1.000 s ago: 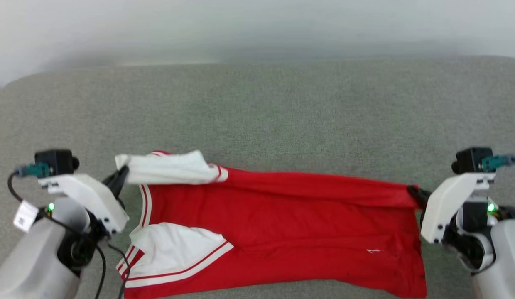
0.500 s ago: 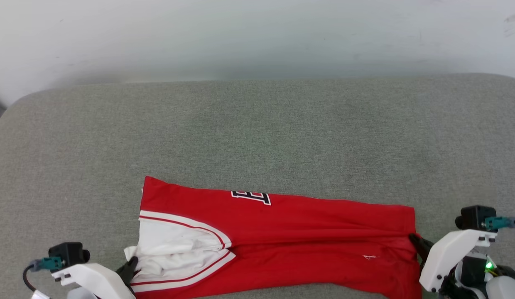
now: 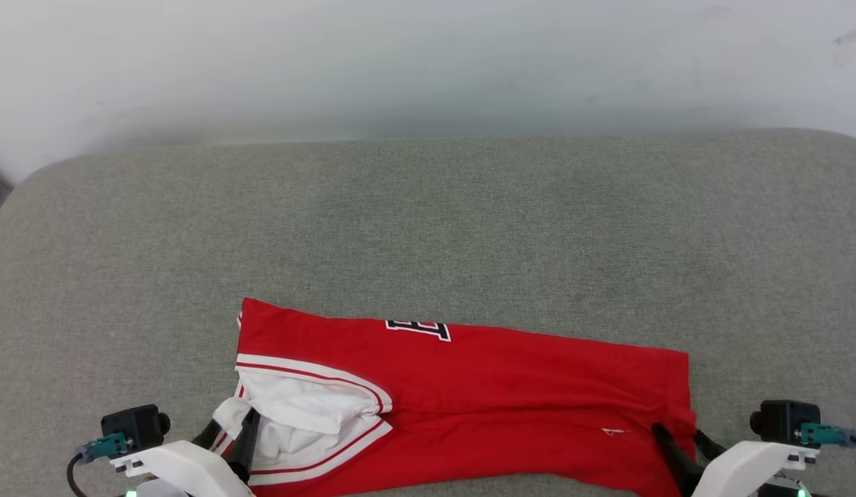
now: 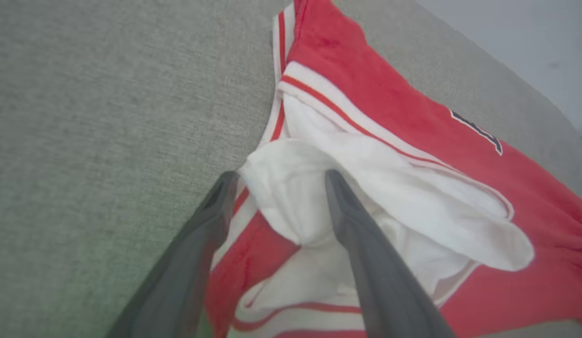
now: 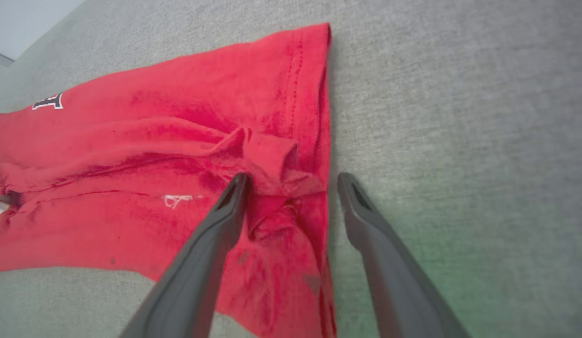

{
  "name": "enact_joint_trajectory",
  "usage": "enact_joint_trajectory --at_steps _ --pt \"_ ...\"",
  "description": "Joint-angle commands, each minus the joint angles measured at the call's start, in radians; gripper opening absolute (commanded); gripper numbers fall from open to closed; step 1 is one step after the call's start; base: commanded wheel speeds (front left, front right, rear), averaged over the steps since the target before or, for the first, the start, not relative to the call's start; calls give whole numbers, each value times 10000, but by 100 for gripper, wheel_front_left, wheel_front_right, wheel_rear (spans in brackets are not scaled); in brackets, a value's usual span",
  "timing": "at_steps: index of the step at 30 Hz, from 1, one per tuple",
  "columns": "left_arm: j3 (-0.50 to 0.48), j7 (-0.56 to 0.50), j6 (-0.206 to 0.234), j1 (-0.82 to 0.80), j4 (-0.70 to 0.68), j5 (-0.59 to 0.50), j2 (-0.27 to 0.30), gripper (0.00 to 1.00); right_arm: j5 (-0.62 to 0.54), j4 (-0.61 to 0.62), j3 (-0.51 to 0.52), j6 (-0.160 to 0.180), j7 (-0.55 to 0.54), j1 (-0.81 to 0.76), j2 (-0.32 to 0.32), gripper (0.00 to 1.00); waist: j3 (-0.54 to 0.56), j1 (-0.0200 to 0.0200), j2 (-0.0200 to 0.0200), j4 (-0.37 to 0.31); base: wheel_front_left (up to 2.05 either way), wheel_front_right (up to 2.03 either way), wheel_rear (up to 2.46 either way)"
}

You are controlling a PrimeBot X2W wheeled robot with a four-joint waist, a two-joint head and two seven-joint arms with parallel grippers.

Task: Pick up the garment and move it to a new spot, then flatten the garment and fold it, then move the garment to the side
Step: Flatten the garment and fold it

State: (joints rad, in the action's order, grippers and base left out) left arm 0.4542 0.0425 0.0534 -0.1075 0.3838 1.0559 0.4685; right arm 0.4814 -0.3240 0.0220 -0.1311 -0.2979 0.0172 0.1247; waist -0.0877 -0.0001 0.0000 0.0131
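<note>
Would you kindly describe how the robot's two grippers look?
Both the left gripper and right gripper have two long, dark grey, tapering fingers on white housings, each topped by a black camera block with a teal connector; a black cable leaves the left one.

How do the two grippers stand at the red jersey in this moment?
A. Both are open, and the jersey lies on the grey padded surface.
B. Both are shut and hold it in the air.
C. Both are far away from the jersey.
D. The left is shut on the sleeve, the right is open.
A: the left gripper has its fingers spread around the white sleeve, the right gripper has them spread at the red hem, and the jersey lies on the grey padded surface.
</note>
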Motion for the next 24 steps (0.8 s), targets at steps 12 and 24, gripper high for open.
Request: enact_joint_trajectory --at_steps 12,24 --pt "-541 2171 890 -300 -1883 -2148 -125 100 -296 2145 1265 5 -948 -524 355 100 457 1 0 178 0 0 0" --pt "-1075 2238 1730 -52 -4237 -5106 -590 100 -565 1942 1401 5 -3259 266 673 100 -215 1 0 811 0 0 0"
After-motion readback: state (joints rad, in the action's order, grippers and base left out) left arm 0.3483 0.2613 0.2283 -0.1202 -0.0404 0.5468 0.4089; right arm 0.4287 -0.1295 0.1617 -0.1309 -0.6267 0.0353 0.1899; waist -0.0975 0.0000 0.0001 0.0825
